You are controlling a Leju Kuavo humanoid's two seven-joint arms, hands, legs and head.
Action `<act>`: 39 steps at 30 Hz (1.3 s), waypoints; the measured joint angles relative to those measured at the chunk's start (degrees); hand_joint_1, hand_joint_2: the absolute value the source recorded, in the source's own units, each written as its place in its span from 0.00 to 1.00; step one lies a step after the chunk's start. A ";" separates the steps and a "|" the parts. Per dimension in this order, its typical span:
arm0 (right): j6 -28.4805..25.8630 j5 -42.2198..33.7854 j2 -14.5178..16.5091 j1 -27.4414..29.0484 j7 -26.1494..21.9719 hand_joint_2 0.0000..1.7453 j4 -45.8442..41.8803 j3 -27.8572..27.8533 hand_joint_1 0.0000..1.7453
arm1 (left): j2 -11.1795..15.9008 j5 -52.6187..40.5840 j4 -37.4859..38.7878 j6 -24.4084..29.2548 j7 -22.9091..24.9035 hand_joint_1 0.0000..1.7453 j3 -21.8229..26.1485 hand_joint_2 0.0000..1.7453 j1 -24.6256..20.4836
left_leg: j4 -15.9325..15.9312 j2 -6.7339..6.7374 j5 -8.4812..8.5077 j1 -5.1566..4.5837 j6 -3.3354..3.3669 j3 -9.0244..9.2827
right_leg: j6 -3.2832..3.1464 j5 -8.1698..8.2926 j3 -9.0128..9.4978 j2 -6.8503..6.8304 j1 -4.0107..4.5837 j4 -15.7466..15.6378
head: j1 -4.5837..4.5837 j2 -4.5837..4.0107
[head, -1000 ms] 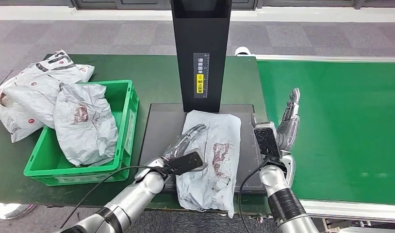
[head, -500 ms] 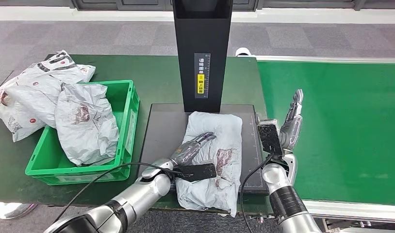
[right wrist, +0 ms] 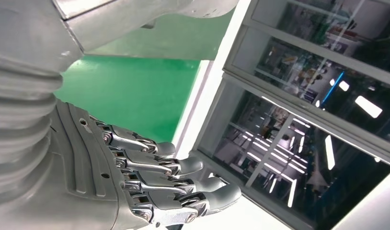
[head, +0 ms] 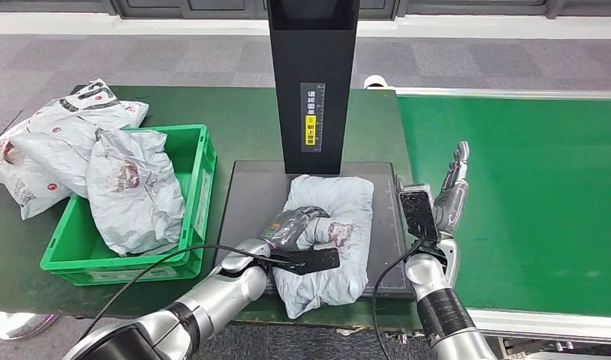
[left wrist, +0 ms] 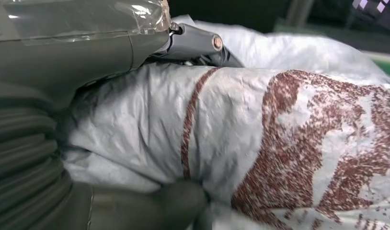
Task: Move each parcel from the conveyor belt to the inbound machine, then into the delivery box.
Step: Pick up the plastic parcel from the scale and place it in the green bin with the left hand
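Centre frame: left hand (head: 293, 225) grips the grey parcel (head: 329, 244) lying on the inbound machine (head: 246, 196) plate, below its black column (head: 312, 82). Right hand (head: 450, 191) spread, empty, over the conveyor belt (head: 528, 187). Left: green delivery box (head: 201, 176) holding parcels, others piled beside it.
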 joint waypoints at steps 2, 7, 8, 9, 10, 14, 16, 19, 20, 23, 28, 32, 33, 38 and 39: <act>0.00 0.07 0.00 0.62 0.13 1.00 -0.38 0.00 0.00 | 0.19 -0.35 0.09 3.65 1.28 1.00 0.59 1.00 -0.19 | 0.00 0.00 0.01 0.00 -0.01 0.01 | -0.01 0.01 0.00 0.01 0.00 0.00 | 0.00 0.00; 0.00 0.40 0.00 2.75 0.07 1.00 -2.25 0.00 0.00 | 1.84 -1.16 -1.64 17.68 5.15 1.00 4.56 1.00 -1.28 | 0.00 0.14 0.09 0.00 -0.12 -0.07 | -0.11 0.14 -0.18 0.14 0.08 0.03 | 0.00 0.00; 0.00 0.38 0.00 3.22 -0.10 1.00 -2.65 0.00 0.00 | 2.53 -1.16 -2.60 19.35 5.53 1.00 5.95 1.00 -2.02 | 0.00 0.17 0.11 0.00 -0.14 -0.10 | -0.13 0.16 -0.23 0.17 0.10 0.03 | 0.00 0.00; 0.00 0.35 0.00 3.60 -0.27 1.00 -2.97 0.00 0.00 | 3.25 -1.22 -3.65 20.27 5.82 1.00 7.38 1.00 -2.82 | 0.00 0.19 0.13 0.00 -0.17 -0.12 | -0.14 0.18 -0.26 0.19 0.13 0.03 | 0.00 0.00; 0.00 0.32 0.00 3.91 -0.44 1.00 -3.23 -0.01 0.00 | 3.97 -1.41 -4.73 20.91 6.06 1.00 8.78 1.00 -3.54 | 0.00 0.20 0.16 0.01 -0.20 -0.13 | -0.15 0.19 -0.28 0.20 0.15 0.04 | 0.00 0.00; 0.00 0.76 0.07 4.61 -1.18 1.00 -3.91 -0.16 0.00 | 6.34 -3.53 -9.24 24.18 6.54 1.00 13.81 1.00 -4.98 | -0.01 0.13 0.22 0.06 -0.28 -0.24 | -0.17 0.18 -0.34 0.17 0.24 0.05 | 0.00 0.00; 0.00 1.30 0.13 4.83 -1.25 1.00 -4.36 -0.27 0.00 | 7.35 -5.34 -12.31 25.24 5.74 1.00 16.92 1.00 -4.94 | -0.02 0.16 0.22 0.07 -0.29 -0.32 | -0.17 0.19 -0.42 0.22 0.23 0.06 | 0.00 0.00; 0.00 1.85 0.15 5.28 -1.23 1.00 -5.09 -0.79 0.00 | 8.34 -10.16 -18.36 25.75 2.61 1.00 24.44 1.00 -4.50 | -0.02 0.20 0.22 0.07 -0.29 -0.44 | -0.18 0.19 -0.55 0.29 0.23 0.05 | 0.00 0.00; 0.00 1.91 0.15 5.48 -1.28 1.00 -5.27 -1.00 0.00 | 8.63 -11.70 -20.37 25.90 1.33 1.00 27.65 1.00 -4.41 | -0.02 0.21 0.22 0.07 -0.29 -0.45 | -0.18 0.19 -0.56 0.29 0.23 0.05 | 0.00 0.00; 0.00 2.10 0.16 6.08 -1.62 1.00 -5.69 -1.49 0.00 | 9.73 -14.29 -25.48 26.06 -2.47 1.00 37.01 1.00 -4.31 | -0.02 0.30 0.20 0.07 -0.30 -0.45 | -0.18 0.19 -0.61 0.37 0.23 0.06 | 0.00 0.00; 0.00 3.51 0.55 7.17 -2.44 1.00 -6.38 -2.79 0.00 | 11.86 -16.61 -29.44 26.06 -6.20 1.00 49.80 1.00 -4.26 | -0.04 0.36 0.19 0.10 -0.32 -0.48 | -0.21 0.17 -0.68 0.41 0.27 0.06 | -0.01 0.00; 0.00 4.27 1.27 7.63 -2.59 1.00 -6.71 -4.41 0.00 | 13.07 -22.88 -30.43 26.06 -5.83 1.00 58.29 1.00 -4.28 | -0.04 0.35 0.19 0.15 -0.33 -0.52 | -0.21 0.17 -0.71 0.40 0.30 0.04 | 0.00 0.00; 0.00 4.40 1.38 7.69 -2.57 1.00 -6.76 -4.77 0.00 | 13.51 -25.56 -29.98 26.05 -4.23 1.00 59.70 1.00 -4.33 | -0.04 0.35 0.19 0.15 -0.32 -0.52 | -0.21 0.17 -0.72 0.40 0.28 0.04 | 0.00 0.00; 0.00 4.20 1.46 7.94 -2.27 1.00 -7.54 -5.46 0.00 | 17.75 -34.75 -19.26 23.75 4.22 1.00 59.87 1.00 -6.00 | -0.04 0.33 0.21 0.15 -0.33 -0.53 | -0.22 0.18 -0.75 0.37 0.26 0.03 | 0.00 0.00; 0.00 4.13 1.46 8.00 -2.18 1.00 -7.75 -5.59 0.00 | 18.35 -34.97 -17.23 22.87 4.66 1.00 59.50 1.00 -6.23 | -0.03 0.34 0.21 0.15 -0.33 -0.54 | -0.23 0.19 -0.75 0.38 0.26 0.03 | 0.01 0.00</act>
